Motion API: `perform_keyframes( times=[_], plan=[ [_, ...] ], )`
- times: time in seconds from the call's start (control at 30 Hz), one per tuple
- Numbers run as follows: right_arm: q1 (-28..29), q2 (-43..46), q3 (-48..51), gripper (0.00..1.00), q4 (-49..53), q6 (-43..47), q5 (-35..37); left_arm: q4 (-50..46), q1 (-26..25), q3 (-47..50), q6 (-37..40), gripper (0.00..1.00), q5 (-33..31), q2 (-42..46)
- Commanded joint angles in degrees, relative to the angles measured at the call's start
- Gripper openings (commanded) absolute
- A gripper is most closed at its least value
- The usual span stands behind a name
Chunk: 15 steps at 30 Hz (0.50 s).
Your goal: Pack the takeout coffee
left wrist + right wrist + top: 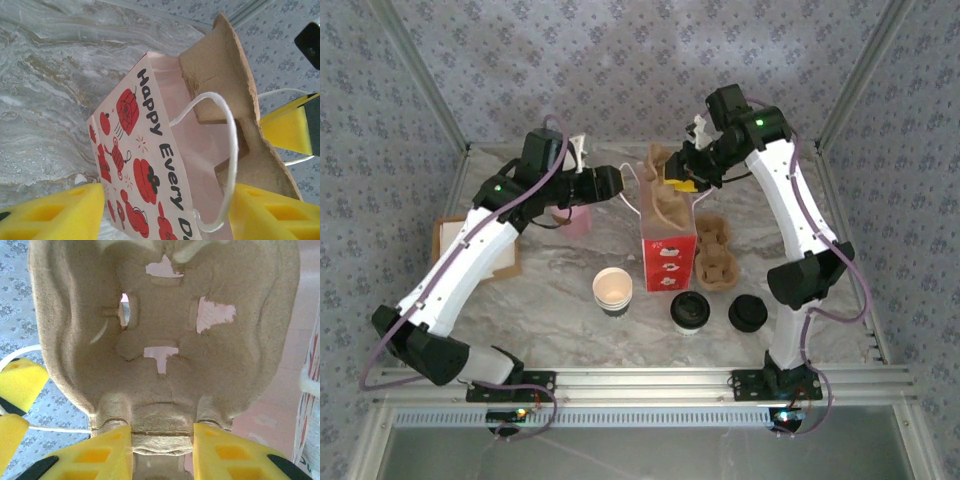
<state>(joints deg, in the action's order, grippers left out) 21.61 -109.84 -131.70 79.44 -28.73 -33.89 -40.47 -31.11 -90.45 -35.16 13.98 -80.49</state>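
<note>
Coffee point(690, 312): upright on the table with its lid on, near the front edge. The cup stack point(613, 290) is on its left and the loose lids point(748, 314) on its right, and it stands apart from both. Long axis vertical, so you reach it from the side or from above the lid.

Bag point(669, 258): stands just behind the coffee, mouth up, long side running away from the bases. The coffee sits just off the bag's near right corner. Whether they touch, the top view does not settle.

Carrier point(160, 340): tilted in the bag mouth, partly in. The right gripper point(680, 182) is clamped on its edge tab, and the wrist view shows both pads against it. The left gripper point(623, 180) has its jaws wide apart at the bag's left rim. The printed wall and the handle point(227, 150) lie between the fingers, with nothing visibly pinched.

Relation that matters: both grippers are at the bag's far end, while the coffee lies on the bag's near side, toward the bases. It is on the right arm's side, so I judge that arm the nearer, but it is loaded. You likely seat the carrier and release it before you go for the cup.
</note>
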Motion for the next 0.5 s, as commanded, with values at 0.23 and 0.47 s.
perform_keyframes(
  times=[0.23, 0.47],
  plan=[
    [0.19, -1.77, -1.88, 0.35, 3.69, 1.35, 1.32, 0.86, 0.32, -4.02, 1.07, 0.52, 2.34, -2.36],
    [0.87, -1.37, -2.92, 0.35, 5.15, 2.3, 2.42, 1.19, 0.3, -4.81, 0.97, 0.46, 2.92, -3.37]
  ],
)
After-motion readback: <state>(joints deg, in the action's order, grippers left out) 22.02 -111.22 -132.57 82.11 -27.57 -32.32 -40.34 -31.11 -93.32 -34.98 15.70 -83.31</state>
